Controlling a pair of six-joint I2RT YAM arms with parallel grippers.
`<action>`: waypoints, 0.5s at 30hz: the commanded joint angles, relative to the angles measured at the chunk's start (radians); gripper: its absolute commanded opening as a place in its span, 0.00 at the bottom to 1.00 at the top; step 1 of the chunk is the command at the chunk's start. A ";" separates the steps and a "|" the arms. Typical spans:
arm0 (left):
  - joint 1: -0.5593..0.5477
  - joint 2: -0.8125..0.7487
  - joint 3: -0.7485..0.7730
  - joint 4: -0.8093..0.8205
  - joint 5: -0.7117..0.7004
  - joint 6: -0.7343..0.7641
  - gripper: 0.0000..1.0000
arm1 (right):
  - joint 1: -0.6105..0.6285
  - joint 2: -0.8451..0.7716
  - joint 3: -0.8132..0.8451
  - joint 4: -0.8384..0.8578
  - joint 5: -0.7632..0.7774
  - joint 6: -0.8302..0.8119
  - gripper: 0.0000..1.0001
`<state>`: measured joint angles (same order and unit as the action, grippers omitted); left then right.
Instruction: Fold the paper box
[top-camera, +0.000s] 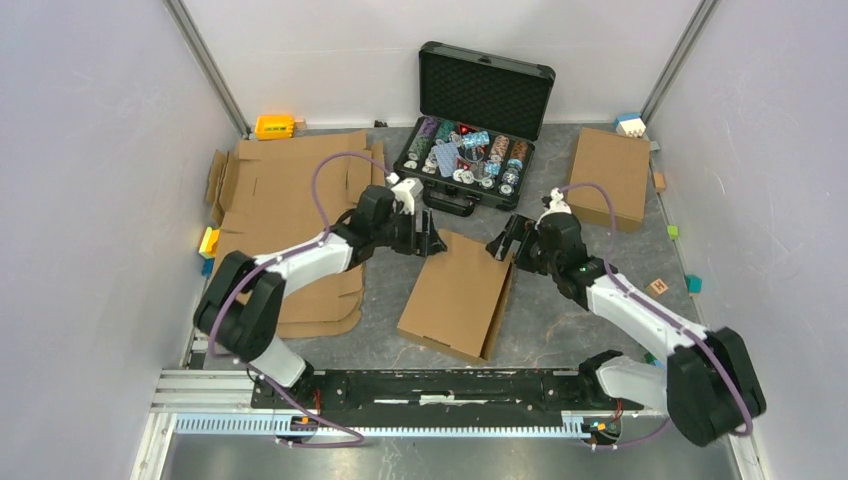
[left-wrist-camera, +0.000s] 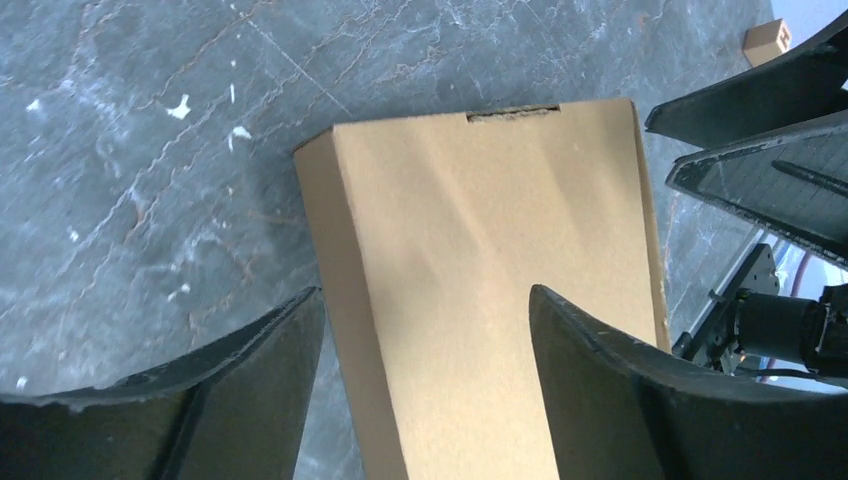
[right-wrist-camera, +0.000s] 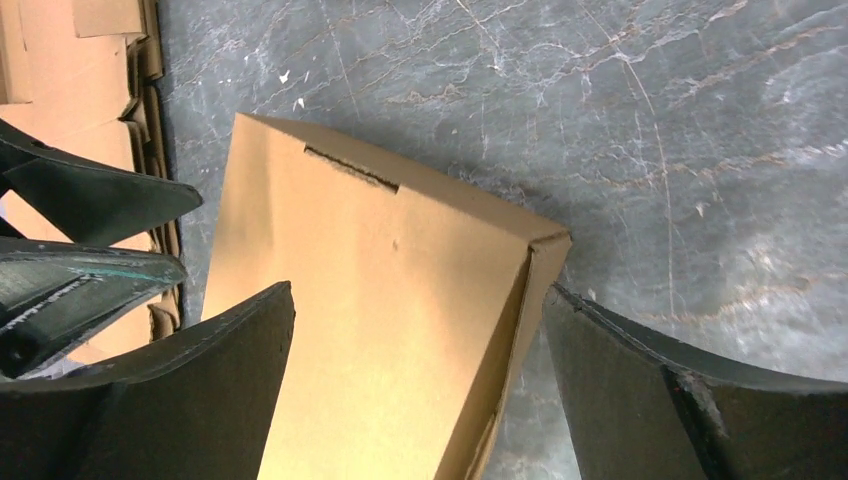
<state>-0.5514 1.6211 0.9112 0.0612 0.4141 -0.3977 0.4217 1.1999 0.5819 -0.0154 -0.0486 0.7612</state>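
The paper box (top-camera: 458, 295) lay folded shut at the middle of the bench (top-camera: 570, 320), near the open black case (top-camera: 487, 95). The left gripper (left-wrist-camera: 425, 291) and right gripper (right-wrist-camera: 418, 288) each gaped wide over its far end, holding nothing. Whether any finger touched the cardboard could not be told.

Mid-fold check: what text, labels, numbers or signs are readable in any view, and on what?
No text can be read for certain.
Small wooden block: one dark character, too small to read.
Chips in the black case: markings too small to read.
Paper box: plain, no print visible.
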 joint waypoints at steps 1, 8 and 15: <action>0.007 -0.153 -0.074 0.022 -0.103 -0.039 0.84 | -0.002 -0.132 -0.021 -0.157 0.042 -0.049 0.98; 0.005 -0.345 -0.241 -0.022 -0.108 -0.074 0.83 | 0.002 -0.301 -0.155 -0.280 -0.035 -0.007 0.98; -0.032 -0.520 -0.431 -0.011 -0.075 -0.149 0.81 | 0.050 -0.543 -0.303 -0.284 -0.171 0.133 0.98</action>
<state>-0.5564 1.1751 0.5461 0.0410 0.3191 -0.4702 0.4393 0.7589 0.3164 -0.2890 -0.1421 0.8017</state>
